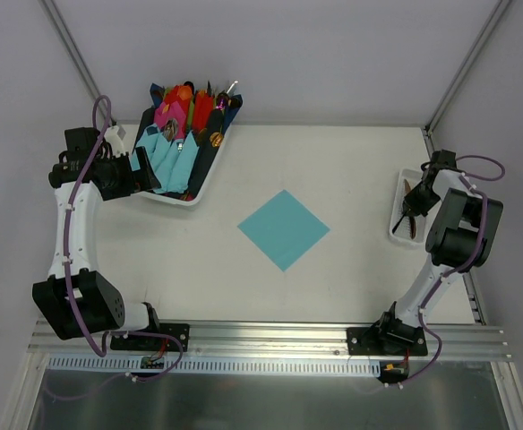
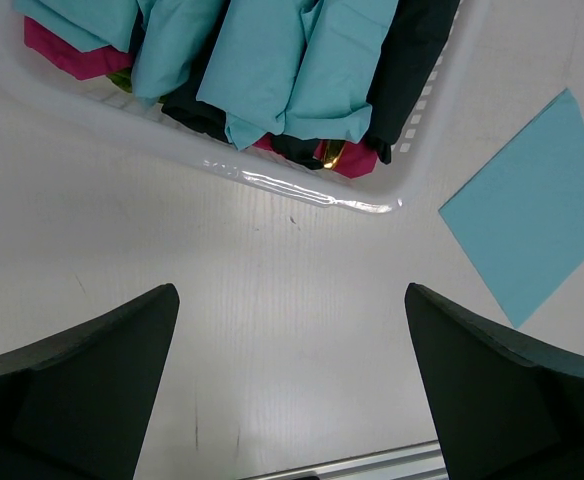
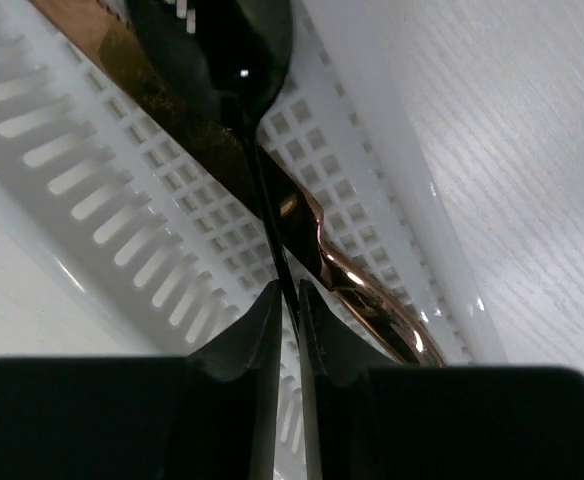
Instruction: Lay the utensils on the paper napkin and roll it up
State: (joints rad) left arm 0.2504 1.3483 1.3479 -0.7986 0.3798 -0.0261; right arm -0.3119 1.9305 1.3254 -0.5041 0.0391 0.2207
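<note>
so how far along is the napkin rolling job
Barely started. Done: the square teal paper napkin lies flat and bare mid-table. In hand: the right hand pinches the slim handle of a dark-bowled spoon in the white slotted tray. The left hand hangs open. Left: load the napkin, roll it.

White table (image 1: 351,170) with teal paper napkin (image 1: 283,228), large white tray (image 1: 176,200), small white basket (image 1: 396,215)
</note>
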